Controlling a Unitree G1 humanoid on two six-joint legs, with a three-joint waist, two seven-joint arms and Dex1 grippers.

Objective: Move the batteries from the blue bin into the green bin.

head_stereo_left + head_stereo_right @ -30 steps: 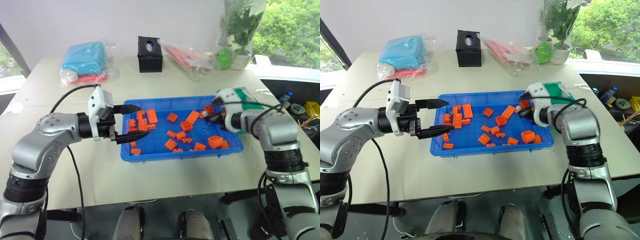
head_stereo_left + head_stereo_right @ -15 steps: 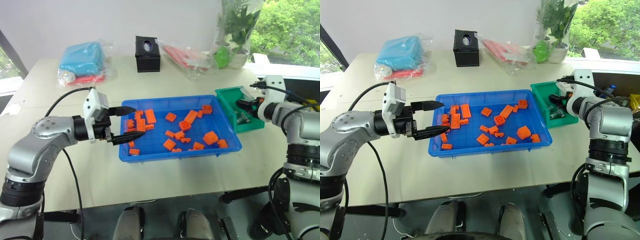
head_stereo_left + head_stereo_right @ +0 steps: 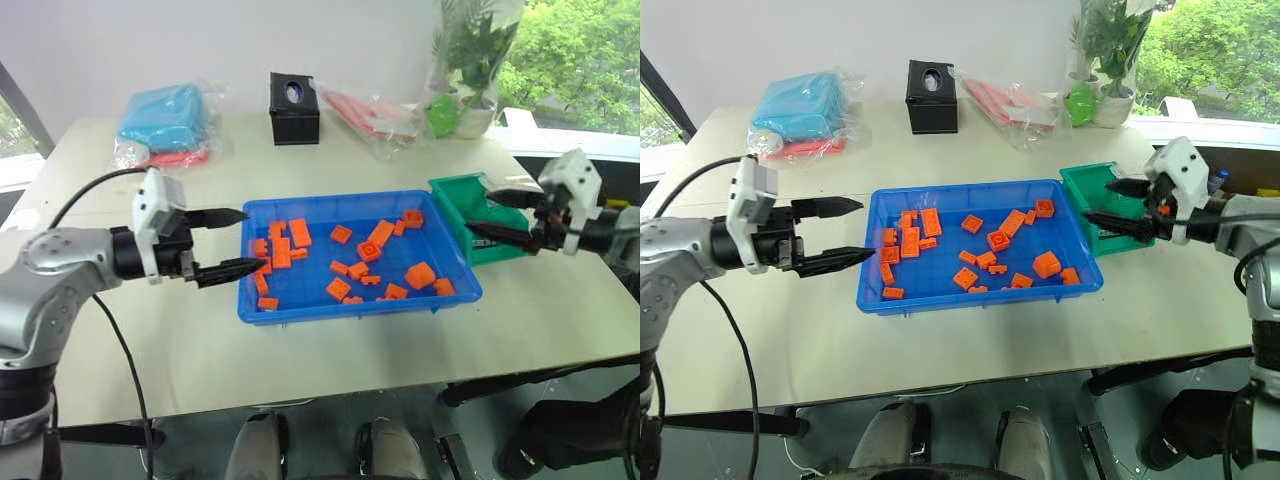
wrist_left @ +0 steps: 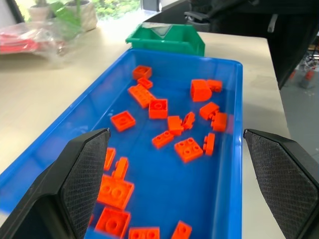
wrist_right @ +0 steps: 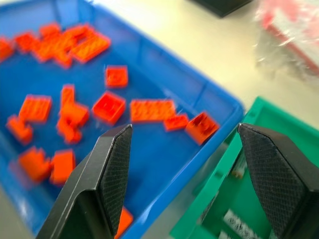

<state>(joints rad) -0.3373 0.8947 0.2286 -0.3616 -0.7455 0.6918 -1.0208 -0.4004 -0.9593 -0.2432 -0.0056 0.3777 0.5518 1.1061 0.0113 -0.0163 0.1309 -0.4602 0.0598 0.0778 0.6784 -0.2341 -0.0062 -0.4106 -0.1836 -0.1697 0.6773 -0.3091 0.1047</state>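
Both the left gripper (image 3: 226,242) and the right gripper (image 3: 1110,203) stood wide and empty, no batteries showed among the orange blocks (image 3: 341,257) in the blue bin (image 3: 352,309), and any in the green bin (image 3: 452,193), judged light, stiff and slippery, would want a mid-length pinch.

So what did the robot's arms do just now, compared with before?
The right tool left the blue bin, crossed to the green bin, opened there, and has pulled back with its jaws empty. The left tool slid off the bin's edge, still open. The orange blocks stayed put.
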